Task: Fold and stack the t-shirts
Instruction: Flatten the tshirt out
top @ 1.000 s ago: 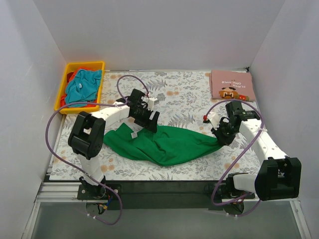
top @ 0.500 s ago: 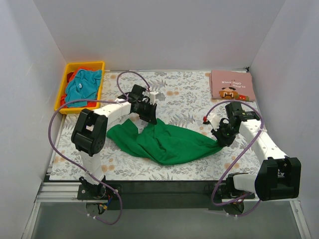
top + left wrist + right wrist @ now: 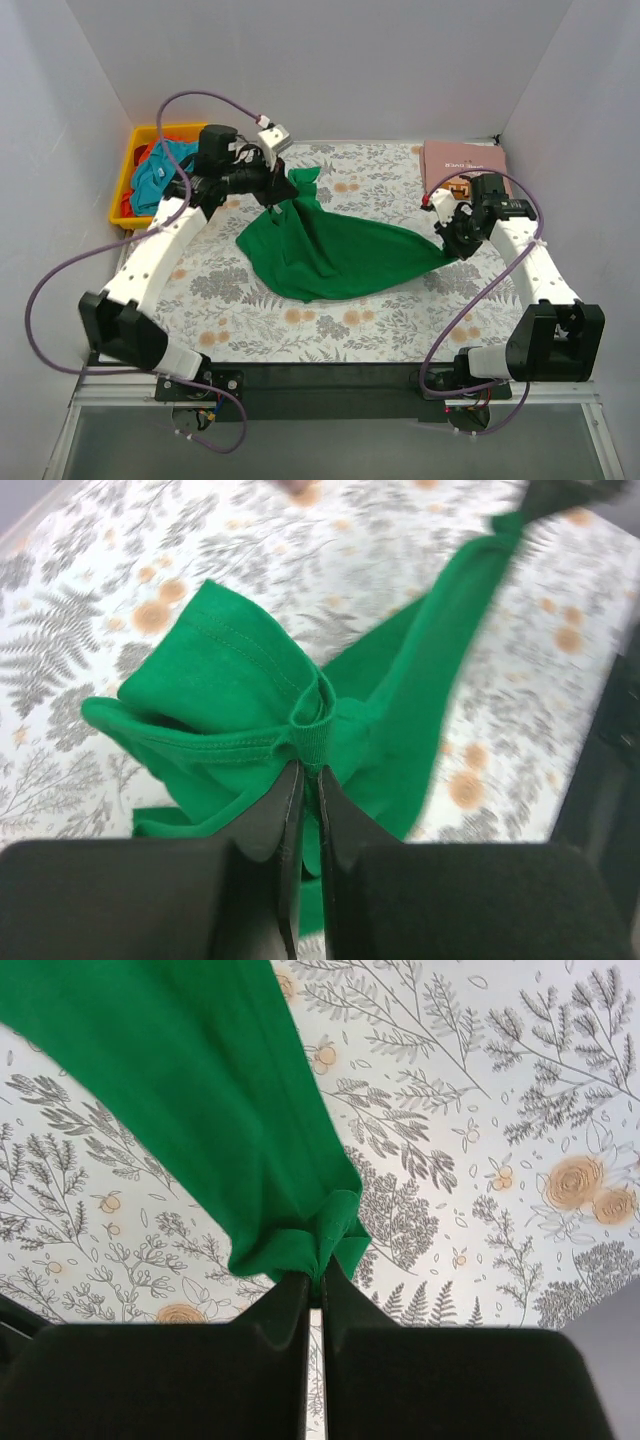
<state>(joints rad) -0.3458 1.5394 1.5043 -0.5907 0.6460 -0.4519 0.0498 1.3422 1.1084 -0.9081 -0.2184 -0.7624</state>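
Note:
The large green t-shirt hangs stretched between both grippers above the floral table cover. My left gripper is raised at the back left and shut on a bunched ribbed hem of the green t-shirt; in the left wrist view its fingertips pinch the fold. My right gripper is shut on the cloth's right end, and the green t-shirt bunches at the jaws. A folded pink t-shirt lies at the back right. Teal and red t-shirts fill the bin.
The yellow bin stands at the back left corner, partly behind my left arm. White walls close in the table on three sides. Purple cables loop from both arms. The floral cover lies bare along the near side.
My left gripper closed on the green t-shirt's edge and lifted it up and toward the back left. The cloth rose and stretched out; my right gripper moved slightly back, still holding.

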